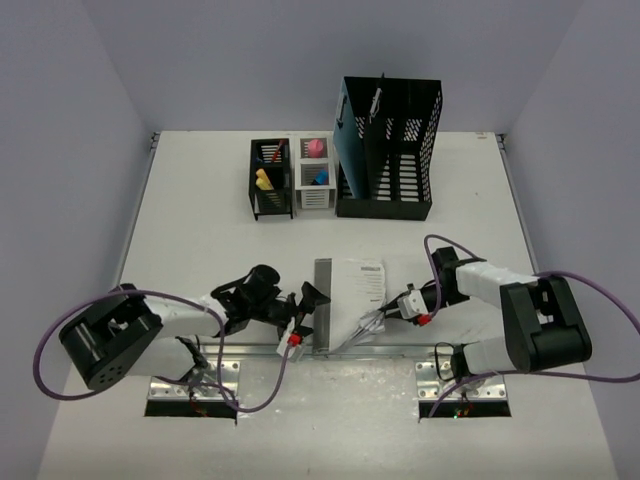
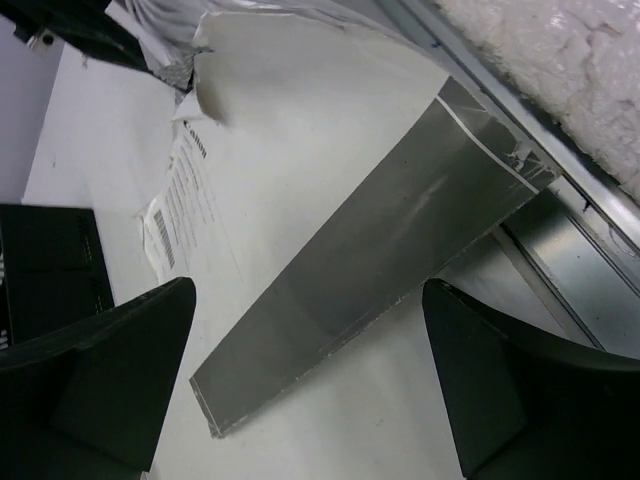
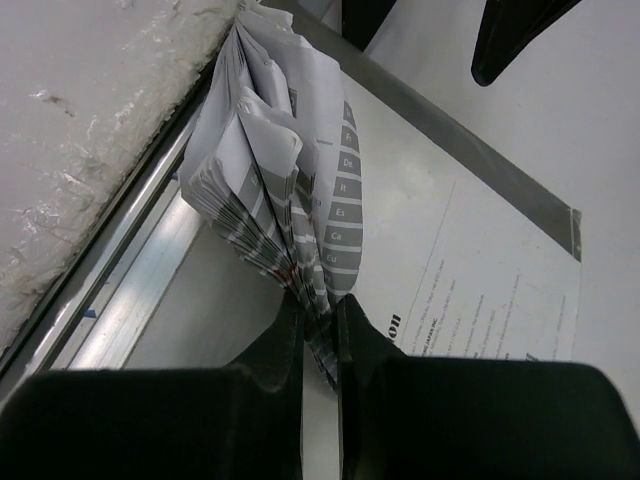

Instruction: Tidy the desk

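Right gripper is pinching the booklet beside the rail, left gripper hovering wide open, empty; slow lifting looks wisest.

White desk, black file rack, black pen holder, white holder, booklet, grey strip

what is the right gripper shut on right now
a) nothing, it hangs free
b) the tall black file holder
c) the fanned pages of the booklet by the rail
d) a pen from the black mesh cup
c: in the right wrist view the right gripper has its fingers pinched together on the lifted, fanned corner of the booklet, close to the metal rail.
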Tool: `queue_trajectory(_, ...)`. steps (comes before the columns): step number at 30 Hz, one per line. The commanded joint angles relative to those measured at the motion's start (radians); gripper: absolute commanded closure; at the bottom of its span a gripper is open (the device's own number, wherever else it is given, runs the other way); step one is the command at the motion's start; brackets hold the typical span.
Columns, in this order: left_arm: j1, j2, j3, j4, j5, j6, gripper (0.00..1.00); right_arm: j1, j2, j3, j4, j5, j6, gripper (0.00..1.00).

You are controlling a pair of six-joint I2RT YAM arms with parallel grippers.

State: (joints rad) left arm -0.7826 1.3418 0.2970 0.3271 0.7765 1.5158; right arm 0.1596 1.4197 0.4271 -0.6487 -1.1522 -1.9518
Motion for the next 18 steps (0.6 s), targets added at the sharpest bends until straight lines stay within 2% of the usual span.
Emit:
queue_trajectory(1,-0.006,-0.090,-0.016,0.111,-0.015,-0.240,0.05,-0.014,-0.056,0.061,-0.006,-0.170,-0.385,0.99)
queue_trajectory(3,0.009,-0.159,-0.018,0.157,-0.042,-0.366,0.01,-0.032,-0.083,0.070,-0.005,-0.202,-0.345,0.99)
queue_trajectory(4,0.031,-0.186,-0.012,0.173,-0.060,-0.490,0.00,-0.038,-0.091,0.073,-0.008,-0.213,-0.343,0.99)
queue_trajectory(7,0.051,-0.295,0.010,0.126,-0.074,-0.641,0.00,-0.055,-0.119,0.078,-0.012,-0.251,-0.319,0.99)
queue_trajectory(9,0.052,-0.390,-0.016,0.066,-0.050,-0.613,0.00,-0.061,-0.133,0.084,-0.012,-0.277,-0.305,0.99)
queue_trajectory(13,0.052,-0.556,-0.137,-0.048,-0.008,-0.420,0.00,-0.066,-0.160,0.088,-0.005,-0.314,-0.299,0.99)
queue_trajectory(18,0.052,-0.587,-0.222,-0.086,0.075,-0.260,0.00,-0.072,-0.166,0.111,-0.011,-0.327,-0.297,0.99)
